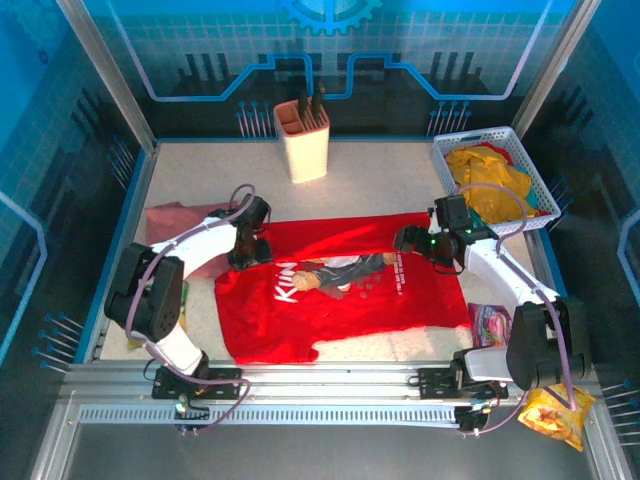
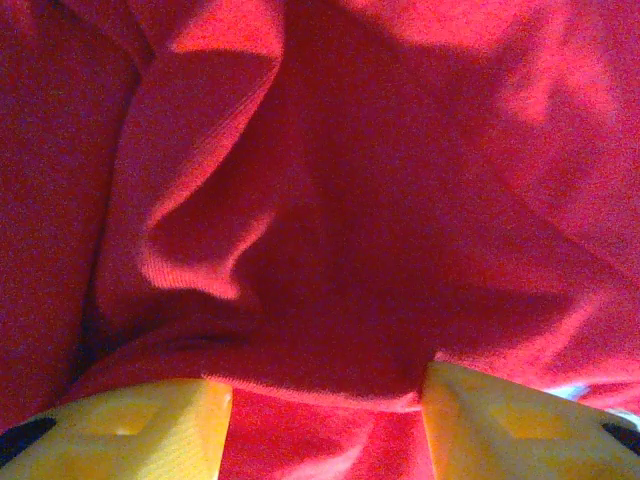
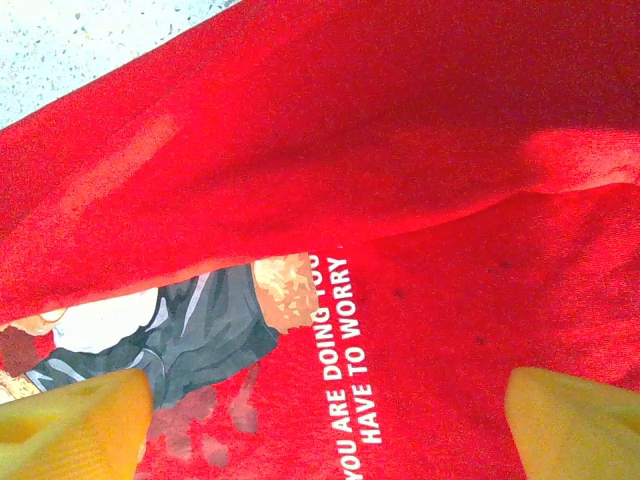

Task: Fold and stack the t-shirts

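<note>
Starting with the red t-shirt (image 1: 340, 300): lying spread out across the middle of the tabletop (image 1: 380, 180), chest graphic facing up, rumpling a bit along the near hem and the near-left sleeve. Seeing a flap of the far edge draping over the top of the print in the right wrist view, so probably just getting into the first fold, nothing neat yet. Spotting the left fingers (image 2: 140, 430) down at the shirt's far left corner, standing apart with a hem running across the gap, not really pinching it as far as the close-up is showing. Spotting the right fingers (image 3: 70, 420) at the far right corner, spread wide just above the lettering and clamping nothing. Moving outward: noticing a pink t-shirt (image 1: 172, 220) lying on the left side behind the left arm, either roughly folded or just bunched, honestly not managing to tell which. Also noticing yellow t-shirts (image 1: 480, 170) heaping loose in the white basket (image 1: 470, 137) at the far right. Skipping over the beige holder (image 1: 302, 145) at the back and the snack packets (image 1: 490, 322) near the right arm's base. Calling this early days: nothing stacking up yet, red one needing its folds, yellow ones waiting in the basket.
</note>
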Robot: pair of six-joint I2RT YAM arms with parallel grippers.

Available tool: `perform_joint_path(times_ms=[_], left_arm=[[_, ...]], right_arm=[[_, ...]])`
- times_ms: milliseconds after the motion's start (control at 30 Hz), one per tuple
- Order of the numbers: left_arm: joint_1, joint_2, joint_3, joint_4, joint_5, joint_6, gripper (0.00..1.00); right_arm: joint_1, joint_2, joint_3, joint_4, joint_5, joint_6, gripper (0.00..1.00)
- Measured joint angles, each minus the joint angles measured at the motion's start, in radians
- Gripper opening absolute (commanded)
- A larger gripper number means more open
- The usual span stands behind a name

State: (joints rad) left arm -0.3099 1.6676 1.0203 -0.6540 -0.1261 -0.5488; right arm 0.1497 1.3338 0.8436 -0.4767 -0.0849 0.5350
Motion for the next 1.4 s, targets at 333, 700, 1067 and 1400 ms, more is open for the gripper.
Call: perform_joint_path(times_ms=[333, 700, 1067, 1400], left_arm=[[0.000, 0.034, 0.111, -0.063, -0.043, 0.052, 0.00], [0.011, 0.190, 0.439, -0.185, -0.079, 0.178, 0.05], [0.053, 0.242, 0.474, -0.208, -0.068, 0.212, 0.49], [0.010, -0.064, 0.135, -0.101, 0.065, 0.127, 0.41]], right_arm=[[0.000, 0.000, -0.009, 0.007, -0.002, 0.000, 0.92], [0.000, 0.000, -0.012, 0.008, -0.003, 0.000, 0.91], [0.000, 0.001, -0.013, 0.014, -0.010, 0.000, 0.91], [0.000, 0.001, -0.027, 0.021, -0.030, 0.000, 0.90]])
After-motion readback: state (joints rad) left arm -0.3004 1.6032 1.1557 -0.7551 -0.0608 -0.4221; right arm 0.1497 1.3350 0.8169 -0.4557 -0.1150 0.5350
